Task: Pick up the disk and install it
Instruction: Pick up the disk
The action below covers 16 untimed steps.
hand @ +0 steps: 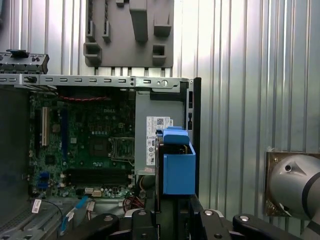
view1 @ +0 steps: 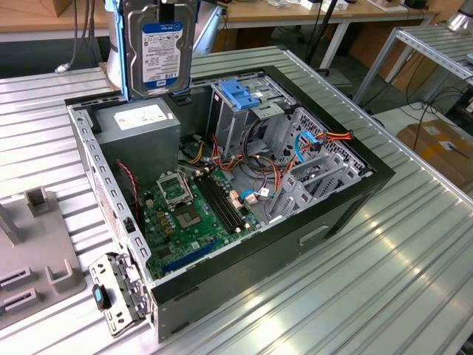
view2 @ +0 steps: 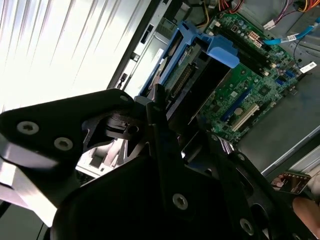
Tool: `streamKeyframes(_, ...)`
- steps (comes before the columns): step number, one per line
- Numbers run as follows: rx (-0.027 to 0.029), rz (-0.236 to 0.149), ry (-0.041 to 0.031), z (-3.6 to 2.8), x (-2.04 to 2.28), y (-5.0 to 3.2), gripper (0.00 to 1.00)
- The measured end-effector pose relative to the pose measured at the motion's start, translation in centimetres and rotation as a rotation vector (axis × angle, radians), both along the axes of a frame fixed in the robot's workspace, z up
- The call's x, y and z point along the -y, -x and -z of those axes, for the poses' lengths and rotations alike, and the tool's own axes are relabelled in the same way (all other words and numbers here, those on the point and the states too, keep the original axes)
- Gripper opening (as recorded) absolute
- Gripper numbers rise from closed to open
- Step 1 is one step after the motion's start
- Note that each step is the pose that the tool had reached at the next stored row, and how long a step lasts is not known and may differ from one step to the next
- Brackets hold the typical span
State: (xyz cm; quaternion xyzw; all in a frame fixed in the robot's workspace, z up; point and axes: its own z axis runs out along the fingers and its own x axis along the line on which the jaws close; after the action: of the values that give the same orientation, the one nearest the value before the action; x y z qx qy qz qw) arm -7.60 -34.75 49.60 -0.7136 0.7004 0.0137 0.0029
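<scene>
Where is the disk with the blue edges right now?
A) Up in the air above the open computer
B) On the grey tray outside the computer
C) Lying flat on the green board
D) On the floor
A. In the exterior view the disk hangs upright above the open computer case, touching nothing inside it. In the first wrist view the gripper is clamped on its blue-railed end.

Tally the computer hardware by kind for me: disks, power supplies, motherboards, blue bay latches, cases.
disk: 1
power supply: 1
motherboard: 1
blue bay latch: 1
computer case: 1
Total: 5
</scene>
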Motion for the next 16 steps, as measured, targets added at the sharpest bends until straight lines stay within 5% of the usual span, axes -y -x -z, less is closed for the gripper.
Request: streamKeyframes(16, -0.0001, 0.000, 0.0001, 0.00, -0.01, -0.35, 0.35)
